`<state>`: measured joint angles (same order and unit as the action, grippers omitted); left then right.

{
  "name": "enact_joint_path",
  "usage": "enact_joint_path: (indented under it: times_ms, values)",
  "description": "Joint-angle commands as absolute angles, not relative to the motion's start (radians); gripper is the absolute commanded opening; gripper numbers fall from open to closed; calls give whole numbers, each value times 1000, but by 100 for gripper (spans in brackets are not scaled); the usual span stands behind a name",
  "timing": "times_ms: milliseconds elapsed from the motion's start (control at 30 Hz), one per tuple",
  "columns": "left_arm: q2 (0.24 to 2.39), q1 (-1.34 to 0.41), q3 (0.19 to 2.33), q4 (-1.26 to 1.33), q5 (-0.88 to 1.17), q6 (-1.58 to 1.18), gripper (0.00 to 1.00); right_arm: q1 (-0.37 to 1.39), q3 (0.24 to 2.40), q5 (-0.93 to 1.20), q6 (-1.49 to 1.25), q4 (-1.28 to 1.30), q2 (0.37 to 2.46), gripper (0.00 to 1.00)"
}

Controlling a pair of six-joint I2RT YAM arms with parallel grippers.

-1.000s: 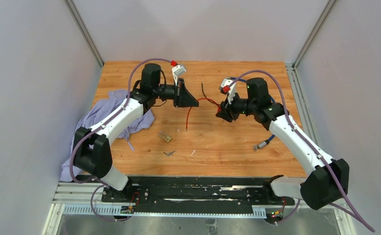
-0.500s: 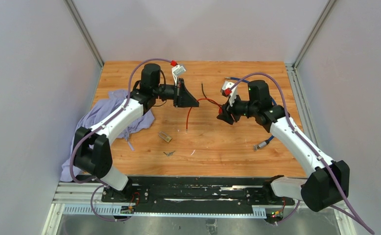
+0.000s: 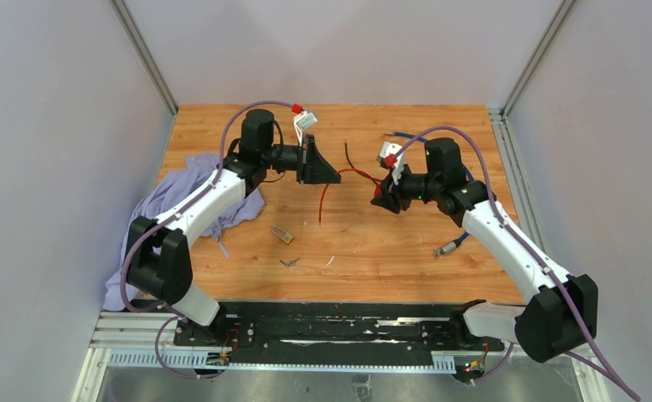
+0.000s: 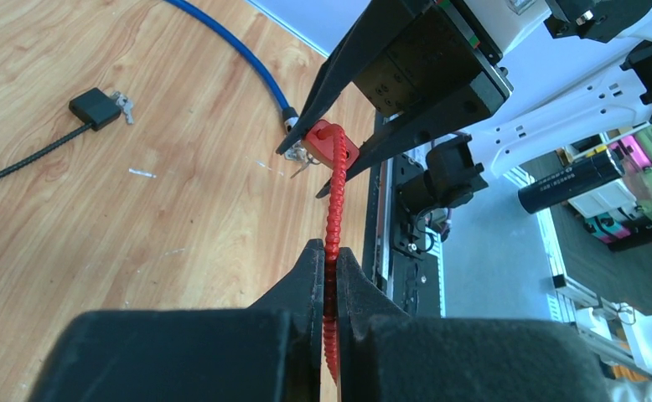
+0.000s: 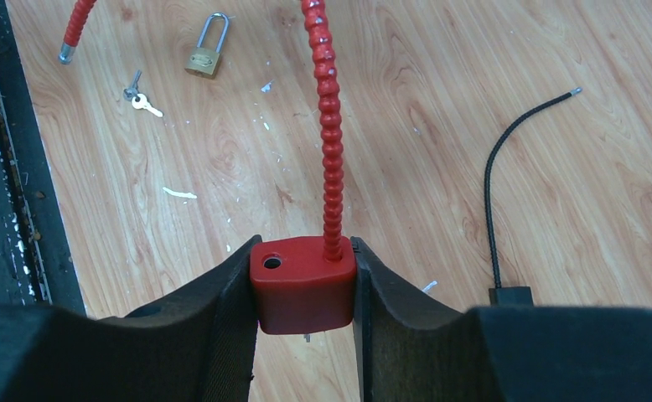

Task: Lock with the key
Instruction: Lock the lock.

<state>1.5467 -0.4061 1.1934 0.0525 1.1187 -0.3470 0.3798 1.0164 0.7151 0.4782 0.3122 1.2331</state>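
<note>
The jaws of the right gripper (image 5: 304, 251) pinch the red lock body (image 5: 302, 293) across its two flat sides. The socket (image 5: 271, 262) in the top face of the body is turned up and has nothing in it. The jaws of the left gripper (image 4: 329, 251) are pressed together on the red ribbed cable (image 4: 333, 197), a short way along from the body.

Together the arms hold the lock raised above the table (image 3: 390, 260), between them. The rest of the cable hangs in a slight curve. Its metal-tipped free end (image 5: 64, 52) points down toward the wood; whether it touches cannot be told.

A small metal piece shows beneath the body. Whether it is a key seated in the cylinder cannot be told. Loose keys (image 5: 141, 99) lie on the table near a brass padlock (image 5: 205, 52), well apart from both grippers.

Step in hand, as judged: steady the lock so that it can be closed.

1. Hold the body square in the right jaws, socket unobstructed.
2. Regrip the cable near the free end, since the present pinch is too far from the tip to steer it.
3. Align the tip with the socket axis before pushing, because the ribs may snag at the rim.
4. Avoid twisting the cable, which would rotate the body in the grip.
5. Turn the key only once the tip is fully seated.
</note>
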Motion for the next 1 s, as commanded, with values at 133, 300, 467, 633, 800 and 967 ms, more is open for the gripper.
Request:
enact_joint_path:
  times_ms: [133, 300, 467, 633, 800, 967]
  values:
    - [1560, -398, 1186, 104, 1130, -360, 0, 365, 1010, 755, 510, 326, 1194, 25]
    - [1563, -394, 1181, 102, 1093, -362, 0, 364, 1011, 758, 507, 334, 1189, 9]
    - [1562, -385, 1167, 135, 1053, -390, 1, 364, 1012, 775, 501, 334, 1198, 1]
    - [1561, -384, 1165, 151, 1055, -399, 13, 364, 1021, 824, 494, 335, 1208, 1]
    - [1555, -385, 1173, 156, 1080, -405, 25, 364, 1019, 825, 493, 335, 1210, 1]
    - [1548, -384, 1172, 161, 1103, -394, 39, 364, 1024, 807, 500, 342, 1207, 1]
